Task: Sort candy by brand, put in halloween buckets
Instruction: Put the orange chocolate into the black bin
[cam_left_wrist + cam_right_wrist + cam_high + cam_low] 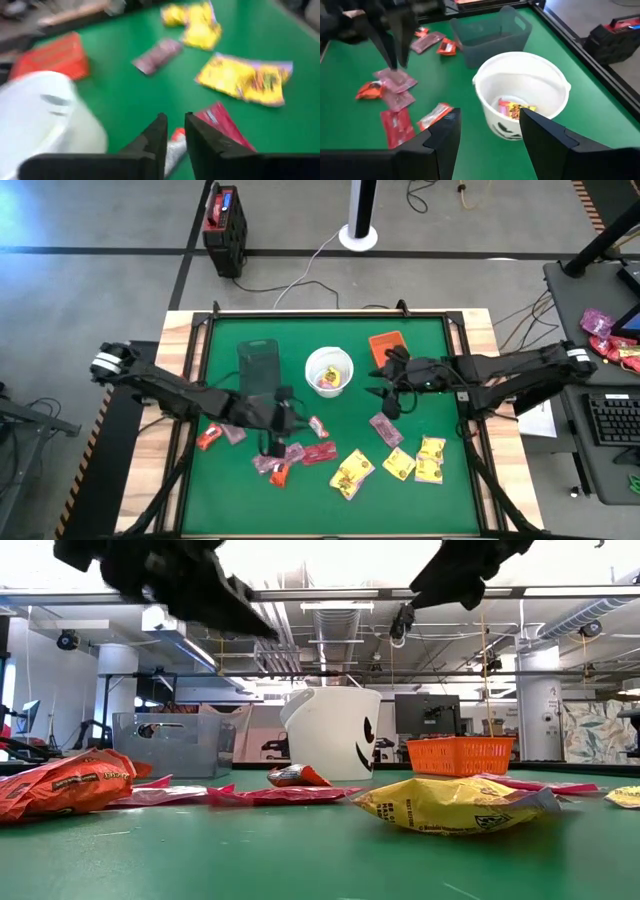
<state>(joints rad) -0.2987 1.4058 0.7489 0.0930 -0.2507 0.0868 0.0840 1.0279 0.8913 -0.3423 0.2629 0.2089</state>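
Observation:
Candy packets lie flat on the green table: yellow ones (352, 472), pink-purple ones (385, 428) and red-orange ones (208, 438). A dark translucent tub (258, 365), a white round bucket (329, 370) and an orange tray (387, 345) stand at the back. The bucket has some candy in it (512, 109). My left gripper (274, 438) points down well above the table, in line with a silver and red-orange packet (395, 80). Its fingers (175, 125) stand a narrow gap apart with nothing between them. It does not touch the packet. My right gripper (490, 130) is open and empty, right of the white bucket.
A raised black frame (330, 313) borders the green mat. More packets crowd the near middle, among them a red one (318, 452) and an orange one (280, 476). Bare green mat lies at the near left and between the tub and the bucket.

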